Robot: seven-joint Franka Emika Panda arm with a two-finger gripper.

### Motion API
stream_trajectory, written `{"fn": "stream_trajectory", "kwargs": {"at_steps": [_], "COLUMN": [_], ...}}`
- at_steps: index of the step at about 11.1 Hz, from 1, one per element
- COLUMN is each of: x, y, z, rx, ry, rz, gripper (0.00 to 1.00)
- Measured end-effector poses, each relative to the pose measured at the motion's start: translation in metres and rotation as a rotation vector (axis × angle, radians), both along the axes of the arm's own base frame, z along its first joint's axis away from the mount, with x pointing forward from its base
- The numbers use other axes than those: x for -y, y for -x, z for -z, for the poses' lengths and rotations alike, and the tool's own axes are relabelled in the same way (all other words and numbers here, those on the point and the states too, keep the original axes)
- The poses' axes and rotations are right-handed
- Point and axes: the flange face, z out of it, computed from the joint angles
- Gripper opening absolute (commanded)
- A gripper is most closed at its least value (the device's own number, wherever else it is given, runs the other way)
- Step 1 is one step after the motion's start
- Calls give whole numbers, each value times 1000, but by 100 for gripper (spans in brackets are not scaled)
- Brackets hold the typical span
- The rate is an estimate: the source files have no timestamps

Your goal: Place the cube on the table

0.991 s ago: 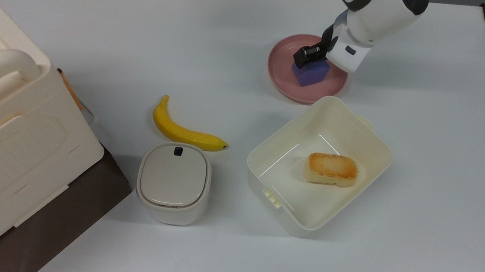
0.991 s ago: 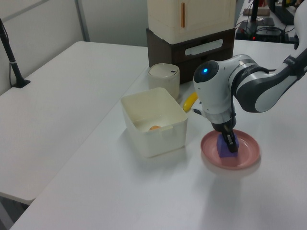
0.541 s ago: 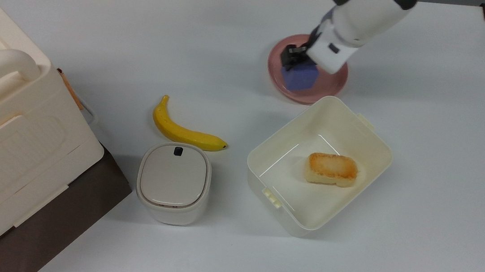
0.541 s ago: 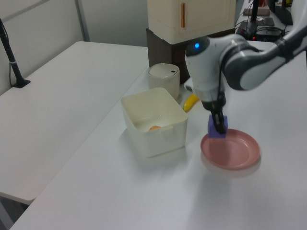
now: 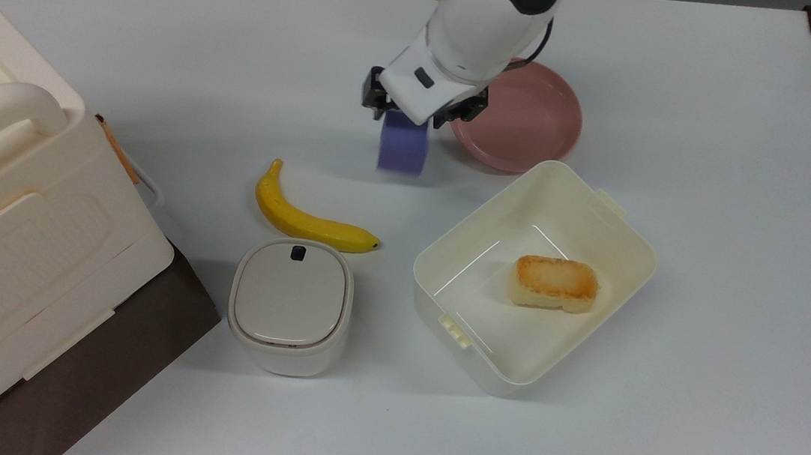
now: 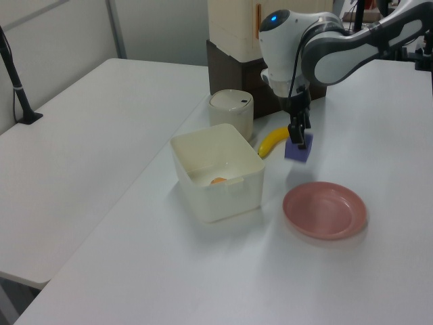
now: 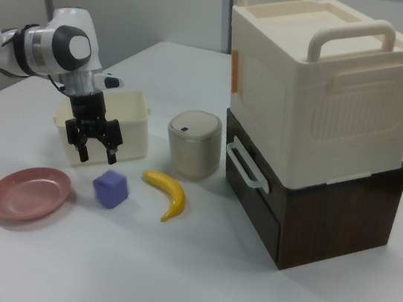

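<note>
The cube is falling toward the white bench (image 5: 720,178) between the pink plate (image 7: 28,192) and the banana (image 7: 167,192) in the right view; the claw (image 7: 95,151) hangs spread above, seemingly released there to deliver it.

A second white table (image 6: 74,128) stands beside the work surface in the left view, with pale partition panels (image 6: 142,27) behind it and even lighting.

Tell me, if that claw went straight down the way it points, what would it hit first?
Probably the blue-purple cube just below the open claw, then the white table under it; the exact alignment is hard to judge.
</note>
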Motion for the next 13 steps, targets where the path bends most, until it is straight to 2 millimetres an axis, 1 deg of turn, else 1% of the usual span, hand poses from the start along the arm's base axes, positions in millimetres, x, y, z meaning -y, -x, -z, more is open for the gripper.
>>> {"fn": "stream_trajectory", "kwargs": {"at_steps": [3,4,5,7,9,10,11,13], "x": [-2,-2,3,29,70,88,104,135], "y": [1,0,-1,-5,-4,0,5,16], "z": [-1,-2,-7,-40,-93,-119,-139,-169], "rx": [4,5,16,74,175,218,251,293], "ry": [5,6,5,1,-10,-25,-42,-93], "rz": [-7,-7,2,46,118,156,192,250], "gripper": [100,100,100,100,100,100,100,100]}}
